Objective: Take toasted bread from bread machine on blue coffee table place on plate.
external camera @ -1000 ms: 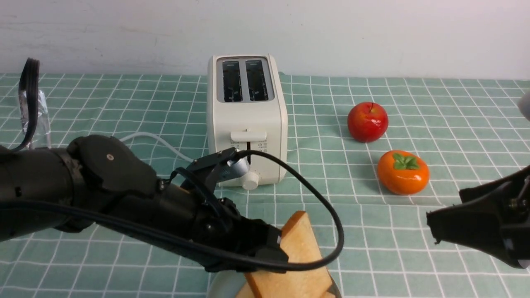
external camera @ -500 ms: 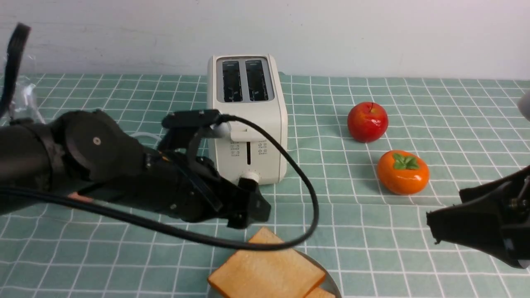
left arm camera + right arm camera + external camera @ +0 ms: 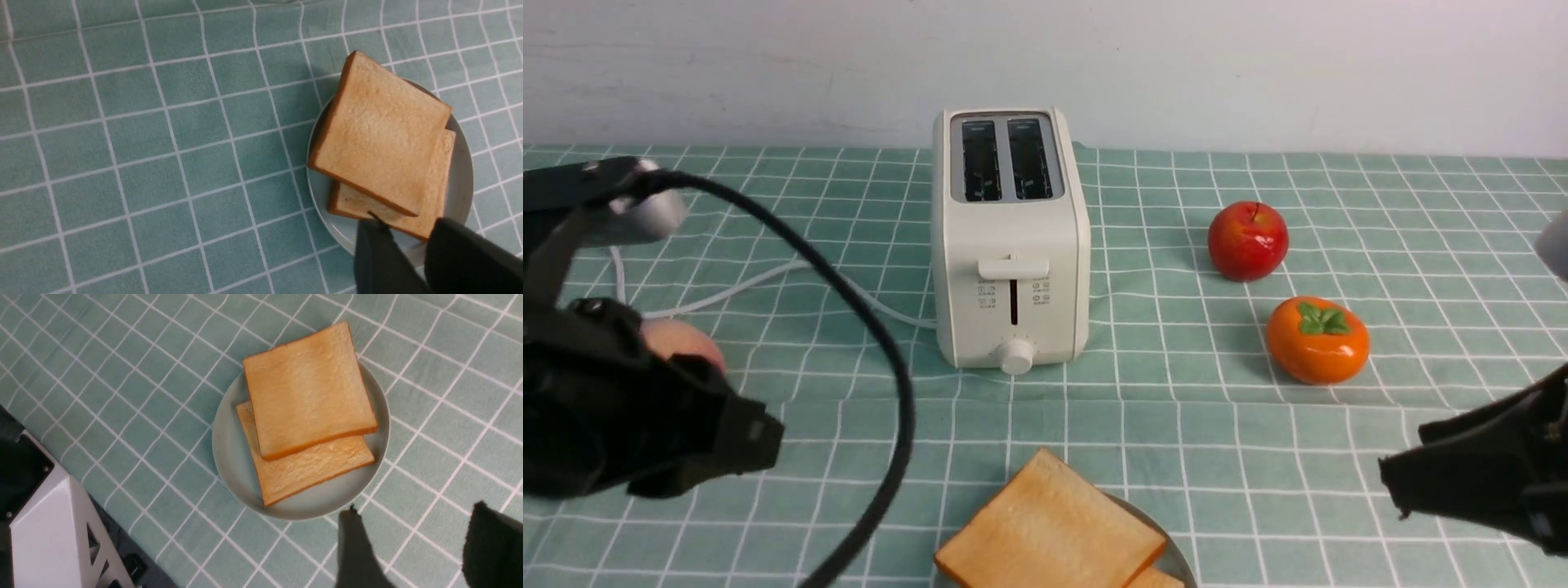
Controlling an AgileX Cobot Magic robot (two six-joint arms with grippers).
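Two slices of toasted bread (image 3: 1049, 531) lie stacked flat on the pale plate (image 3: 1176, 562) at the table's front centre. The top slice (image 3: 306, 388) partly covers the lower one (image 3: 310, 469). The cream-white bread machine (image 3: 1010, 237) stands behind on the checked blue coffee table (image 3: 1176, 408), both slots empty. My left gripper (image 3: 756, 437) is open and empty, off to the plate's left. In the left wrist view my left gripper (image 3: 408, 232) hovers beside the plate's rim (image 3: 461, 179). My right gripper (image 3: 1401, 482) is open and empty at the right, beside the plate (image 3: 233, 457).
A red apple (image 3: 1248, 241) and an orange persimmon (image 3: 1316, 339) sit right of the toaster. The white power cord (image 3: 768, 278) runs left from it. A pinkish round thing (image 3: 682, 343) shows behind my left arm. A wall closes the back.
The left gripper let go of the upright slice, which dropped flat onto the other slice. The left arm then drew back to the far left. The right gripper sank slightly.
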